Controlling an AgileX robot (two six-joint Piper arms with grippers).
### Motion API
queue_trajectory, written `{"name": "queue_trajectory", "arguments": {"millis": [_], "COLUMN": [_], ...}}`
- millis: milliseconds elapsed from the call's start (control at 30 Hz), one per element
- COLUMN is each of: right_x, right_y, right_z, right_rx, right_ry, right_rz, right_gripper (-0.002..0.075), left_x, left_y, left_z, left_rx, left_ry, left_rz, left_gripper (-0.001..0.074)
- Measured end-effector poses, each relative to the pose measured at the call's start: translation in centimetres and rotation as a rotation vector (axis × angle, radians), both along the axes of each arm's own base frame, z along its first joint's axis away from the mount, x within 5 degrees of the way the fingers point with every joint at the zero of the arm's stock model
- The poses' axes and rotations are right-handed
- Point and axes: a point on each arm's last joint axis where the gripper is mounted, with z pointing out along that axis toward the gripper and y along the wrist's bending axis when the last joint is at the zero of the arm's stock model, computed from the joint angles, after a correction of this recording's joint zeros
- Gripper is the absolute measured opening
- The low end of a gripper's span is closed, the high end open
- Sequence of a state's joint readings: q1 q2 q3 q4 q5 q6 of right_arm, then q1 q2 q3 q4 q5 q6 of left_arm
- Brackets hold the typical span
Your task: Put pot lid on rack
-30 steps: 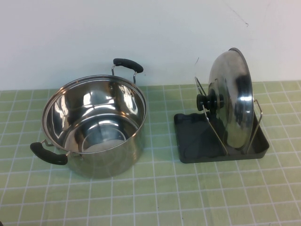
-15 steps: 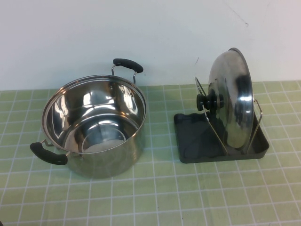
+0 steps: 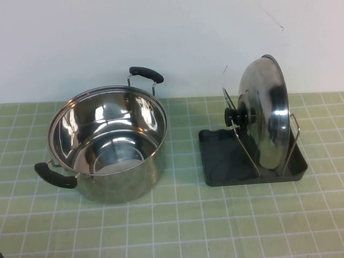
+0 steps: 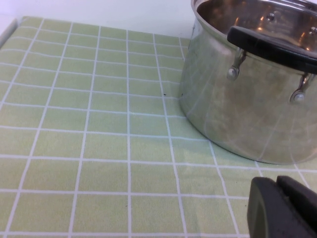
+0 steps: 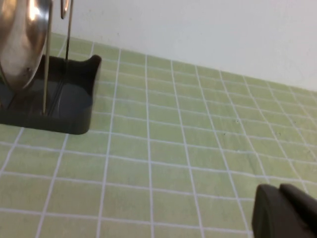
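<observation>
The shiny steel pot lid with its black knob stands on edge between the wire loops of the dark grey rack at the right of the table; its rim also shows in the right wrist view, with the rack. My left gripper is shut and empty, low over the cloth beside the pot. My right gripper is shut and empty, low over the cloth, apart from the rack. Neither gripper shows in the high view.
An open steel pot with two black handles stands at the left of the green checked cloth; it also shows in the left wrist view. A white wall runs behind the table.
</observation>
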State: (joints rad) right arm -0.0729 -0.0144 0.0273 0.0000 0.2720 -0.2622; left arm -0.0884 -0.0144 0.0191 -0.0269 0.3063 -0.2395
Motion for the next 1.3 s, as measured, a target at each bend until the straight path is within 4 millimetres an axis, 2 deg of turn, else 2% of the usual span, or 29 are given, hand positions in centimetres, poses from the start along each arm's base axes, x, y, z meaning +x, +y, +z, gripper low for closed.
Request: {"name": "queue_trajectory", "arguments": {"millis": [133, 500, 1300], "right_x": [-0.16, -0.2, -0.2], "right_y": [-0.02, -0.14, 0.07], "right_z": [-0.52, -0.55, -0.53], "right_rx": [0.032, 0.122, 0.123], "right_ry": [0.057, 0.06, 0.063], "right_rz": [-0.012, -0.053, -0.011], "right_gripper": [-0.0001, -0.0001, -0.0001], "left_x": [0.0, -0.01, -0.01], "left_y": [0.0, 0.0, 0.0], "left_z": [0.0, -0.02, -0.02], "left_rx": [0.0, 0.015, 0.017], "left_ry": [0.0, 0.001, 0.001], "left_rz": [0.0, -0.004, -0.005], "left_gripper": [-0.0001, -0.0001, -0.0002]}}
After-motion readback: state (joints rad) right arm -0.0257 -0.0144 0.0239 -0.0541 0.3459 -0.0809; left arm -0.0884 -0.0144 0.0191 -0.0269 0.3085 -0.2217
